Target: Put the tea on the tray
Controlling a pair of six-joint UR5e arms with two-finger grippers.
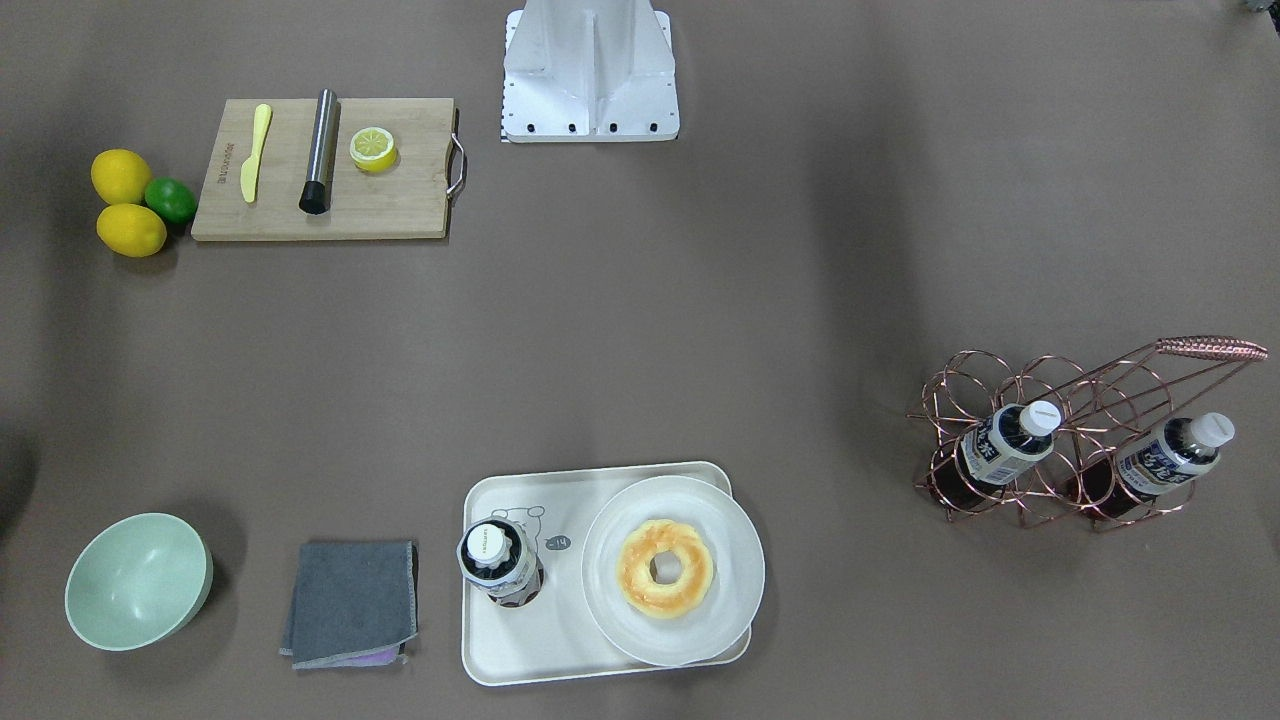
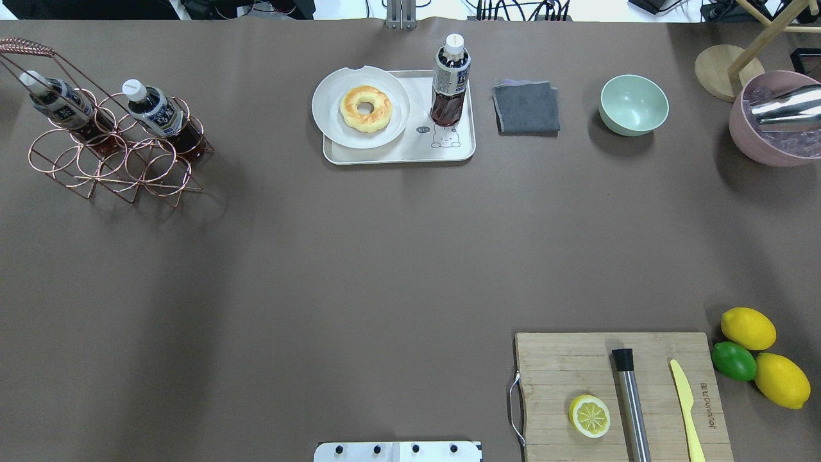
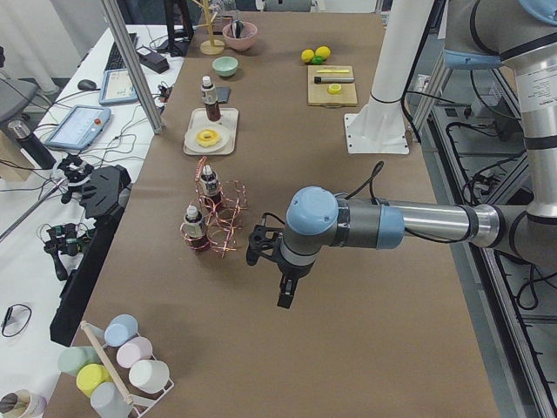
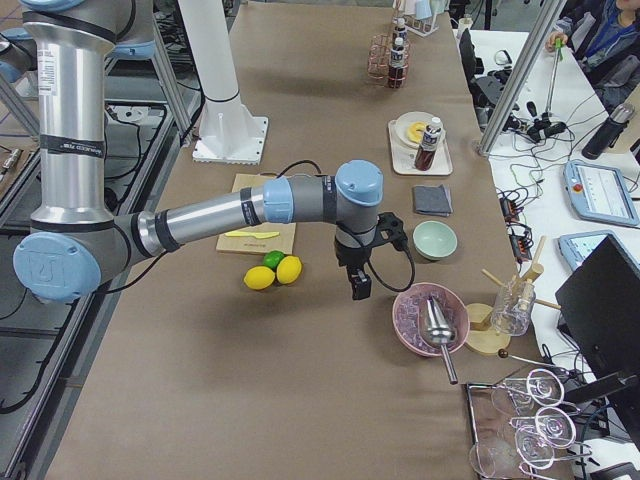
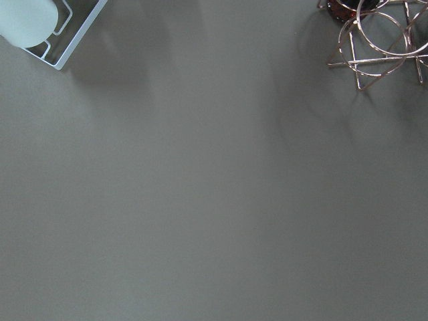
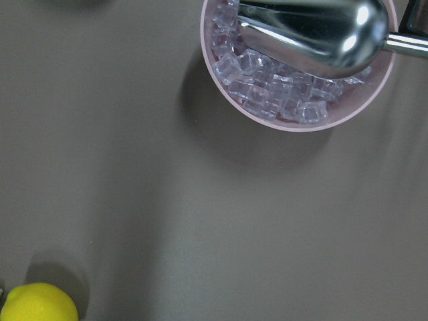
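Note:
A tea bottle [image 1: 497, 560] with a white cap stands upright on the cream tray [image 1: 560, 645], next to a white plate with a donut [image 1: 665, 567]. It also shows in the overhead view [image 2: 451, 80] on the tray [image 2: 397, 156]. Two alike bottles [image 2: 157, 112] lean in a copper wire rack [image 2: 109, 173]. My left gripper [image 3: 285, 294] hangs over bare table beside the rack, far from the tray. My right gripper [image 4: 358, 285] hangs between the lemons and the pink bowl. Both are open.
A grey cloth [image 2: 526, 107] and a green bowl [image 2: 634, 104] lie right of the tray. A pink ice bowl with a metal scoop [image 6: 301, 60] is at the far right. A cutting board [image 2: 616, 398] carries a half lemon, muddler and knife, with lemons [image 2: 748, 328] beside it.

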